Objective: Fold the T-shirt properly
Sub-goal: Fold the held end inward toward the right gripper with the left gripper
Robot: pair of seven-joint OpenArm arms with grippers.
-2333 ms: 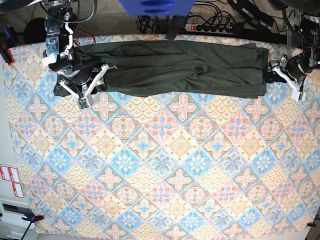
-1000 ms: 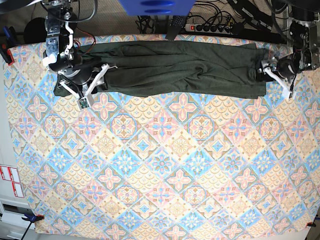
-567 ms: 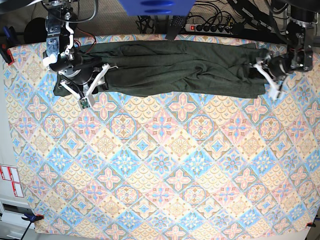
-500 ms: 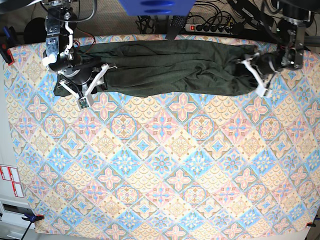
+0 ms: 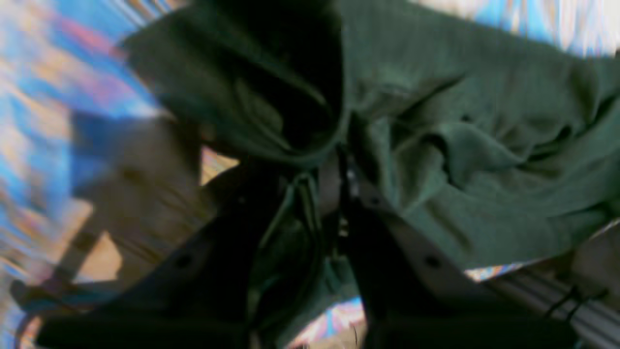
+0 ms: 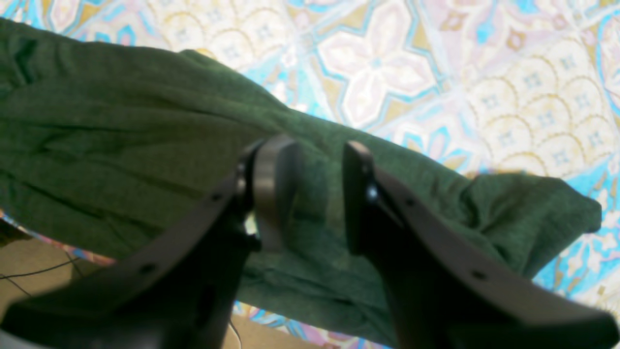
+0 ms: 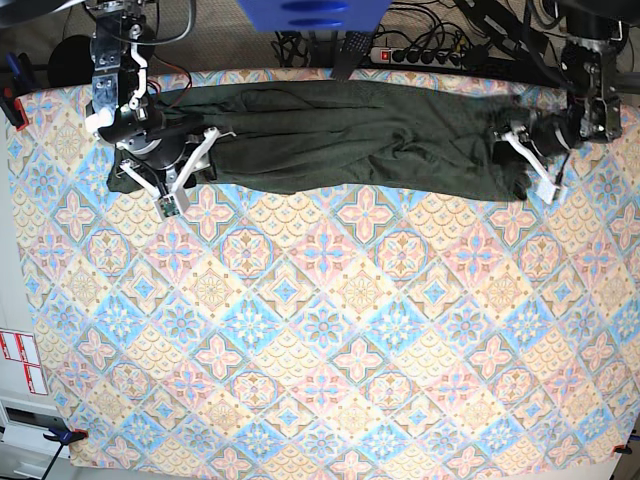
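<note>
The dark olive-green T-shirt (image 7: 350, 140) lies in a long bunched strip along the far edge of the patterned table. My left gripper (image 7: 518, 152) is at the shirt's right end; in the left wrist view the left gripper (image 5: 339, 194) is shut on a fold of the T-shirt (image 5: 484, 97), though that view is blurred. My right gripper (image 7: 192, 172) rests over the shirt's left end. In the right wrist view the right gripper (image 6: 315, 194) is open, its fingers (image 6: 271, 189) apart just above the T-shirt (image 6: 121, 145).
The patterned tablecloth (image 7: 320, 330) covers the table in front of the shirt. A power strip with cables (image 7: 430, 55) and a blue object (image 7: 310, 12) sit behind the far edge. A red clamp (image 7: 10, 100) holds the cloth's far-left corner.
My left gripper moved in from the table's right edge, went over the shirt's right end, then eased slightly back right and shut on it. The right arm stayed still.
</note>
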